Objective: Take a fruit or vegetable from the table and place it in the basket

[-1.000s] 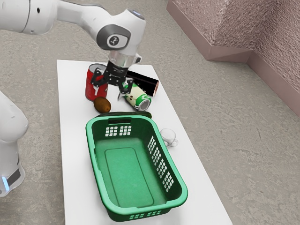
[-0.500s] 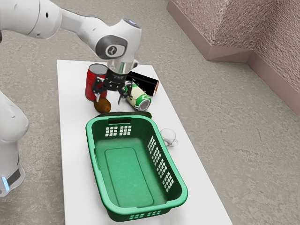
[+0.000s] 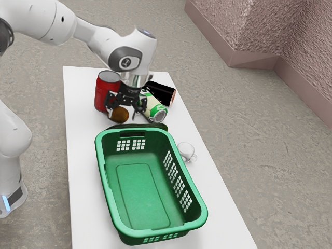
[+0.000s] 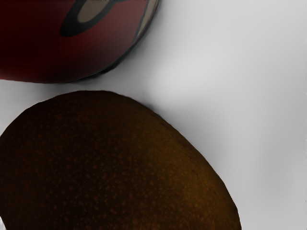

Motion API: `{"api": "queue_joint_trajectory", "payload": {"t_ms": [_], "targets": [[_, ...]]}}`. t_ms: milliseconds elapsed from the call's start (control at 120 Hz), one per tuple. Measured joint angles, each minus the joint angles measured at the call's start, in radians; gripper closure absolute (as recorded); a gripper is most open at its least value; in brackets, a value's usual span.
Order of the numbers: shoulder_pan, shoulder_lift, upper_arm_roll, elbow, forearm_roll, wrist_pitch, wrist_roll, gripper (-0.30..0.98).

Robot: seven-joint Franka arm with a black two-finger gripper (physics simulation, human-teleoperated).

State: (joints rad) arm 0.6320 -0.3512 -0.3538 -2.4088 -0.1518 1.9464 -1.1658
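Observation:
My gripper is low over the table's far part, its fingers apart on either side of a brown, roundish fruit. One finger is against or very near the fruit's exterior-view-left side; a gap shows at the other side. Large and dark under the hand, the speckled fruit appears in the wrist view. A long dark green vegetable lies behind the green basket, partly hidden by its rim. The basket stands upright, with nothing in it.
A red can stands close beside the fruit and the hand; the wrist view has this can too. A green-and-white can and a black can lie toward the exterior view's right. A white cup is beside the basket.
My hand has come down around the fruit. The fruit has shifted a little toward the exterior view's right.

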Motion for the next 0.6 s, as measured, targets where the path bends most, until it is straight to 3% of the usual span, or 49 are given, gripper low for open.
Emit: {"api": "queue_joint_trajectory", "payload": {"t_ms": [600], "targets": [[0.053,0.005,0.004,0.003,0.026,-0.027,-0.002,0.02]]}}
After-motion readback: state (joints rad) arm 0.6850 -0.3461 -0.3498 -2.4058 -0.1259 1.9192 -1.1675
